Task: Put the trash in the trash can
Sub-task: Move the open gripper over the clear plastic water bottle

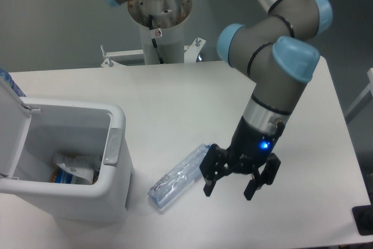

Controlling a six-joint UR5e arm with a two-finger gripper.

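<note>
So starting at the trash can (87, 199): it sits at the left end of the table (175, 94) with its lid (9, 126) swung up and back on the far-left side, which leaves the mouth wide open from above and from the right. Down inside you can see the white wad (76, 166) already lying on the bottom, with a bit of something colourful under it that I can't make out. The latch tab (112, 147) is on the can's right wall, facing the rest of the table.

Just right of the can, close to its lower right corner but not touching, the crushed bottle (178, 177) lies flat on the table, running diagonally, with its far end pointing up and away from the can. That end is partly hidden by the gripper, so I can't see the cap.

Further right of the can is the gripper (232, 186), pointing down, fingers spread apart and holding nothing. Its near finger is still high above the bottle's upper end and the other is off to the right, so it looks offset rather than straddling the bottle. My guess is it needs to shift toward the can before closing.

Plenty of bare table around the bottle, and the front edge is near, so a sloppy nudge could roll it that way
</note>
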